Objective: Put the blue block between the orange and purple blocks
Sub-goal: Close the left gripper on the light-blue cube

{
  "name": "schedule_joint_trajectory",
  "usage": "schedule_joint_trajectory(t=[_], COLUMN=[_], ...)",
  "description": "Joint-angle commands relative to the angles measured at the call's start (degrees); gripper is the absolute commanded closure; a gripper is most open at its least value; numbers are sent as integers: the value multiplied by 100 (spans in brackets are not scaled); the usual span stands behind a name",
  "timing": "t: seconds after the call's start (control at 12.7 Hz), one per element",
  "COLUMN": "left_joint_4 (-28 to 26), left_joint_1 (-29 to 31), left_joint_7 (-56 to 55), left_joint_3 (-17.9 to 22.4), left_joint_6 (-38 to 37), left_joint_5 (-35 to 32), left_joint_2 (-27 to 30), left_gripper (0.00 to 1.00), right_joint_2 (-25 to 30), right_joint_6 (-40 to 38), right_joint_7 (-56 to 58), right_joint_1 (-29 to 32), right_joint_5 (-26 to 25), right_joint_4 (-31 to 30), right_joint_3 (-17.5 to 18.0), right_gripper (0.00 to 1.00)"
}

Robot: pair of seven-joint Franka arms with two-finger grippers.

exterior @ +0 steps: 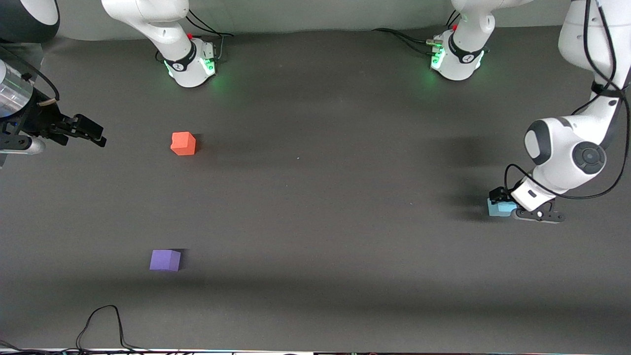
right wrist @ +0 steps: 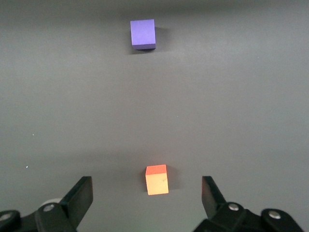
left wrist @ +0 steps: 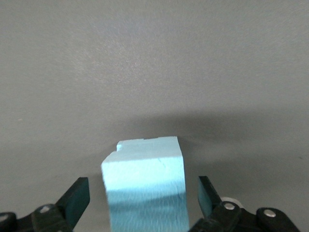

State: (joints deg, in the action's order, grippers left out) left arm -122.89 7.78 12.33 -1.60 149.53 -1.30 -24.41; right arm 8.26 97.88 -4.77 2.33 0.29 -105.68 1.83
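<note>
- Blue block (left wrist: 145,186): sits on the table (exterior: 315,207) at the left arm's end, well apart from the orange block (exterior: 183,143); about level between the orange and the purple block (exterior: 165,260) in depth.
- Handling, judged: matte, foam-like cube with a chipped top edge; probably light and slightly soft, not slippery. Best taken on two flat opposite side faces, mid-height, with modest squeeze.
- My left gripper (left wrist: 144,195): low at the table, straddling the blue block, fingers (left wrist: 77,200) spread with a gap each side, not clamped yet.
- Right gripper (right wrist: 145,198): waiting, spread wide and empty, hovering at the right arm's end beside the orange block.
- Target gap: bare table nearer the front camera than the orange block, short of the purple.
</note>
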Motion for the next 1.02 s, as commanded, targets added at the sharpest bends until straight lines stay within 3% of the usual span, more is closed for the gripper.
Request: schedule_joint_trajectory(t=[0.0, 0.08, 0.31, 0.39, 0.71, 0.94], left_joint_4=[-24, -24, -15, -6, 81, 641], left_joint_1=[-49, -40, -13, -13, -22, -4], left_joint_7=[-152, -152, -152, -170, -135, -117], left_joint_3=[19, 19, 19, 19, 19, 19], left_joint_6=[138, 138, 138, 138, 7, -1429], left_joint_5=[-89, -89, -81, -81, -81, -81], left_joint_2=[-72, -81, -108, -108, 14, 550], left_gripper=[0, 1, 48, 52, 52, 52], right_joint_2=[159, 158, 123, 88, 53, 149], right_joint_6=[117, 196, 345, 407, 504, 399], right_joint_7=[143, 143, 90, 81, 81, 125], right_joint_1=[-13, -13, -22, -13, -22, -13], right_joint_5=[50, 41, 41, 41, 41, 41], right_joint_4=[-164, -163, -155, -155, -146, -181], right_joint_3=[-43, -52, -34, -34, -16, -43], right_gripper=[0, 0, 0, 0, 0, 0])
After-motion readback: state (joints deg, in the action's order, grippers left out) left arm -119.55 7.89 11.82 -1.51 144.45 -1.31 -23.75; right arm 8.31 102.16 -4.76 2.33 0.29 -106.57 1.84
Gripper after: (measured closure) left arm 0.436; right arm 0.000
